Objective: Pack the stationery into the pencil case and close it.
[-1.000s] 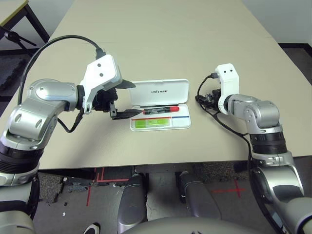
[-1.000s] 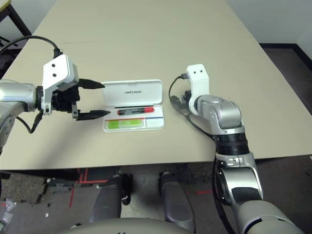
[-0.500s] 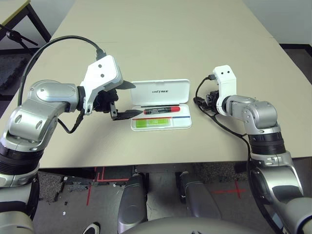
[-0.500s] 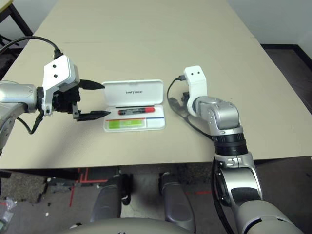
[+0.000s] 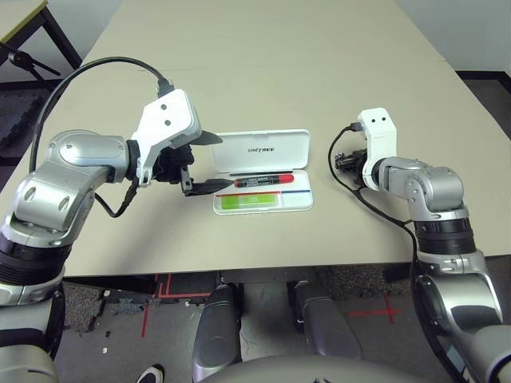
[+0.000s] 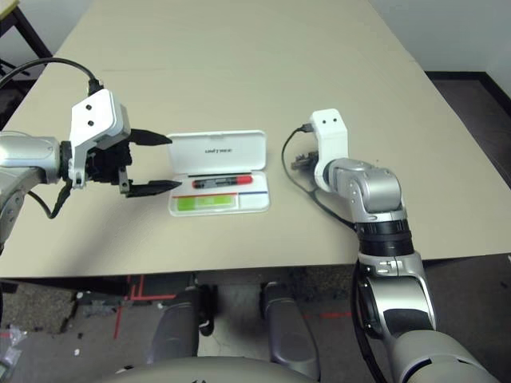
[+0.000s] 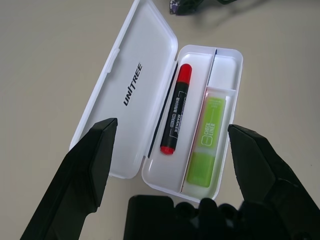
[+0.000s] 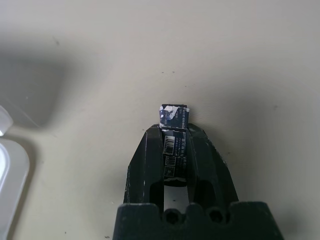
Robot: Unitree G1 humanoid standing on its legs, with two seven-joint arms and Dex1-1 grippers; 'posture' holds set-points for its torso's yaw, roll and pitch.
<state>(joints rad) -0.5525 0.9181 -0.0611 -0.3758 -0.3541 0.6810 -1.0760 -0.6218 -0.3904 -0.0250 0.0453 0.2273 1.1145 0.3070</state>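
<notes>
Head stereo pair looks fwd/down from above; both share tabletop (image 5: 263, 56), open case (image 5: 263, 170) & both arms. L wrist cam sits close over case, along its fingers. R wrist cam v. near bare tabletop, case edge at side.

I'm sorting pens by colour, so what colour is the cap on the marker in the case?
Red, on a black marker; it shows best in the left wrist view.

Even, bright overhead light falls on the beige counter (image 5: 263, 64) — no glare, and shadows stay soft. A diffuse grey shadow lies at the upper left of the right wrist view. Near black fingers (image 7: 82, 175) blur slightly in the left wrist view — everything beyond is sharp.
</notes>
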